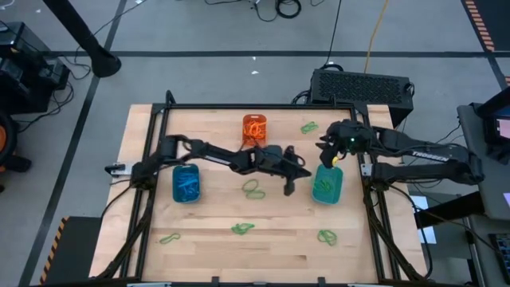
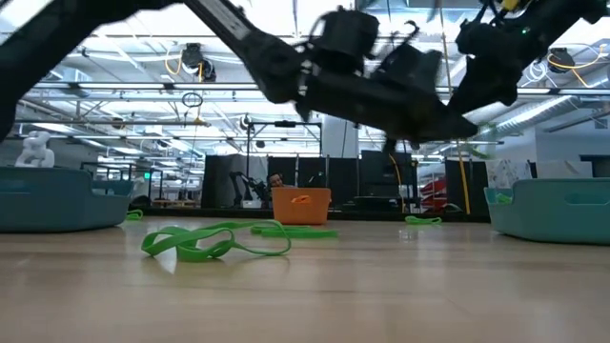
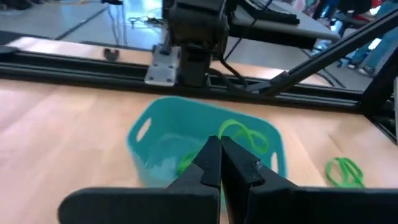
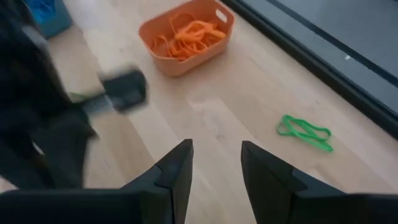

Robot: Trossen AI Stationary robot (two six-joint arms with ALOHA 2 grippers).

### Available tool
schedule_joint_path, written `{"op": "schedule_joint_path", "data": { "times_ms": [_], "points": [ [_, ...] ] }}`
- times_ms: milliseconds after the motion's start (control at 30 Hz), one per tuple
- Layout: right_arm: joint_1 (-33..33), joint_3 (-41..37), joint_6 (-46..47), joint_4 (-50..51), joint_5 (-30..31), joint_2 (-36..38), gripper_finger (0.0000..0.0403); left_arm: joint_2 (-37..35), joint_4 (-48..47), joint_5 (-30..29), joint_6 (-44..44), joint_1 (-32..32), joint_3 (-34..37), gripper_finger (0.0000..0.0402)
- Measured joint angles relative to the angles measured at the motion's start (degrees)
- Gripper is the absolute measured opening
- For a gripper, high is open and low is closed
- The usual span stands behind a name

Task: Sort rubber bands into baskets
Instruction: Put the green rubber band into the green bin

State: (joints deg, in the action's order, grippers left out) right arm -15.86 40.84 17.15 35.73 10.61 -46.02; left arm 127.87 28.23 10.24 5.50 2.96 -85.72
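Observation:
My left gripper (image 3: 219,158) is shut on a green rubber band (image 3: 241,133) and reaches from the table's left to just short of the teal basket (image 3: 155,134). More green shows inside that basket. My right gripper (image 4: 215,163) is open and holds nothing. It hangs over bare wood by the teal basket's far side (image 1: 327,185). The orange basket (image 1: 255,129), holding orange bands, stands at the far middle. The blue basket (image 1: 186,183), holding blue bands, stands on the left. Loose green bands (image 1: 253,188) lie flat on the table. My left gripper pinches the green rubber band between its two fingertips (image 3: 211,155), at one end of its loop (image 3: 222,132). The fingers come from the table's left, slanting a little downward. The rest of the loop reaches out past the tips over the teal basket, clear of the table.
Other green bands lie at the far right (image 1: 309,127), near right (image 1: 327,236), near middle (image 1: 243,229) and near left (image 1: 169,237). A black frame (image 1: 239,107) rims the wooden table. A black box (image 1: 362,86) stands beyond the far right corner.

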Motion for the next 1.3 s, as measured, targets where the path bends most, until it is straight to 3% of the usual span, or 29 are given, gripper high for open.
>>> {"op": "schedule_joint_path", "data": {
  "times_ms": [300,467,867,1100,1300],
  "points": [
    [0.04,0.0,1.71,0.83,-0.24,2.86,0.0128,16.25,-8.92,1.33,-1.13,0.0,-22.72,0.0001],
    [0.09,0.0,1.68,1.28,-0.24,2.86,0.0128,20.91,-14.69,1.33,-3.22,0.0,-31.84,0.0002],
    [0.09,-0.02,1.53,2.07,-0.22,2.84,0.0128,21.93,-19.44,1.22,-6.15,0.06,-32.82,0.0051],
    [0.09,-0.01,1.49,2.2,-0.22,2.84,0.0128,20.91,-22.36,0.96,-8.29,0.99,-32.85,0.0125],
    [0.09,-0.02,1.67,3.04,-0.22,2.84,0.0128,16.54,-35.24,4.31,-11.33,2.24,-32.85,0.0165]
  ]
}}
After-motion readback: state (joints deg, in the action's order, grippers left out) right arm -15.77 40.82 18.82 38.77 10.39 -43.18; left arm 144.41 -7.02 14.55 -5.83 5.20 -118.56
